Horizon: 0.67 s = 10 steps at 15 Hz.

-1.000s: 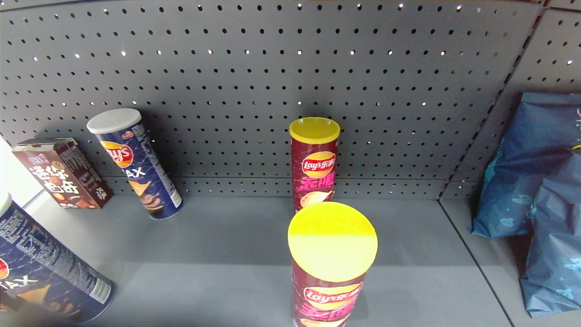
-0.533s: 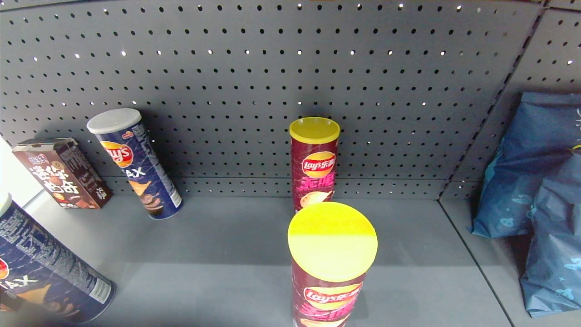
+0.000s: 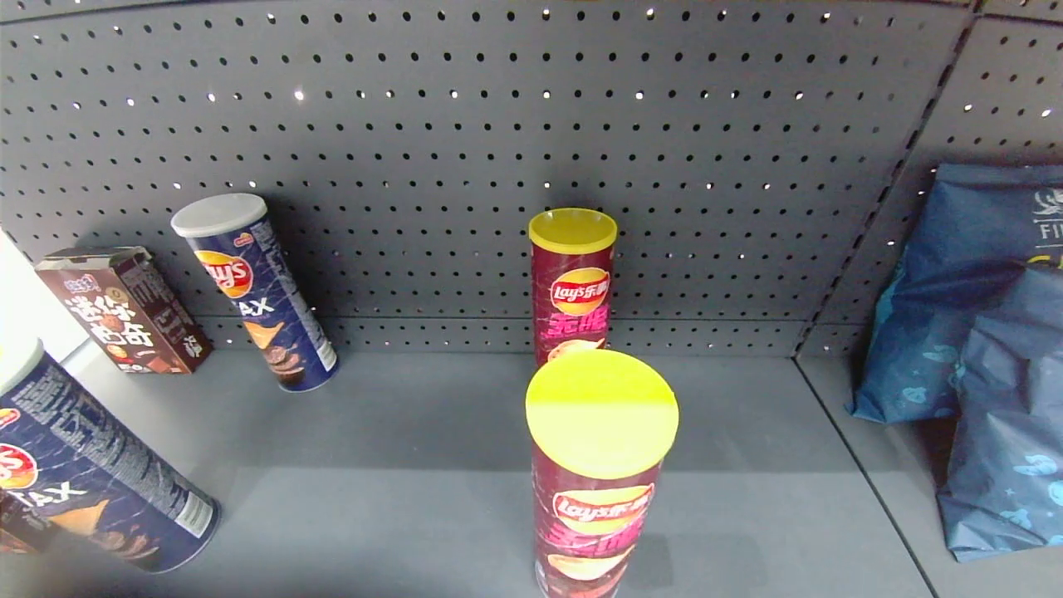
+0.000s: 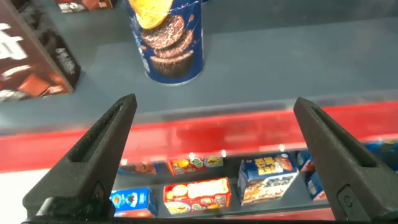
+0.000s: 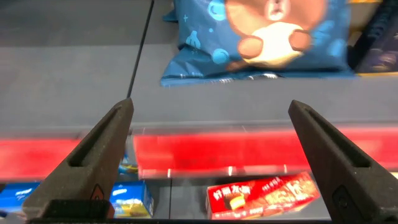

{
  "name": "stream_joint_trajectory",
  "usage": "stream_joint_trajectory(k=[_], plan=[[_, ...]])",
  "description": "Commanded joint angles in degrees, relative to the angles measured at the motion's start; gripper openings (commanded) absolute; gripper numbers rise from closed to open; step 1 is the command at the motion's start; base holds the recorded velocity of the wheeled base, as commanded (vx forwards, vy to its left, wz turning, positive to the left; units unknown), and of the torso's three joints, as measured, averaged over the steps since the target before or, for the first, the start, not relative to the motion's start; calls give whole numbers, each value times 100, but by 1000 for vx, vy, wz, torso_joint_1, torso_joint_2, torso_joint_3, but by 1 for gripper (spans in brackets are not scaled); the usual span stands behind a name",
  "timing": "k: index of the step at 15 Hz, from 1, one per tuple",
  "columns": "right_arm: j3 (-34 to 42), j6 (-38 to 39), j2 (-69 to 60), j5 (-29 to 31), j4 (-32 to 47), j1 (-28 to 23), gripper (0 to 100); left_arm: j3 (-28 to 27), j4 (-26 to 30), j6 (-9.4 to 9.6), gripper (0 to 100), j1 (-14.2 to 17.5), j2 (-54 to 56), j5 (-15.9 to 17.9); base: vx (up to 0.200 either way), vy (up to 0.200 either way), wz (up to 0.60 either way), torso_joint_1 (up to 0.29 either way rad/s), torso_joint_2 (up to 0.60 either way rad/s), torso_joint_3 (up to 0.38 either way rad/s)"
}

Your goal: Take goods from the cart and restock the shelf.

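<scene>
Bare shelf lies open in two lanes back to the pegboard: one between the rear blue can, front blue can and the front red can with the rear red can behind it, the other between those red cans and the blue bags.

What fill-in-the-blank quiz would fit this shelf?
The front red can and the back red can both wear ___ lids.
The brown box stands far to the robot's ___.
The left end effector and right end effector are both ___.
Answers: yellow; left; open.
</scene>
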State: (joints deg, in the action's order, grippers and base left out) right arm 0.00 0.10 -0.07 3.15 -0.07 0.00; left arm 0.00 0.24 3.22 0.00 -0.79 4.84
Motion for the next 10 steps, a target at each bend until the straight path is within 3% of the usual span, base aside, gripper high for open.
stream_joint_trajectory(k=[1, 10], plan=[[0, -1, 7, 2, -1, 0, 100, 0, 2, 3, 100, 0, -9, -1, 0, 0, 0, 0, 0, 0], [0, -1, 7, 2, -1, 0, 100, 0, 2, 3, 100, 0, -9, -1, 0, 0, 0, 0, 0, 0]])
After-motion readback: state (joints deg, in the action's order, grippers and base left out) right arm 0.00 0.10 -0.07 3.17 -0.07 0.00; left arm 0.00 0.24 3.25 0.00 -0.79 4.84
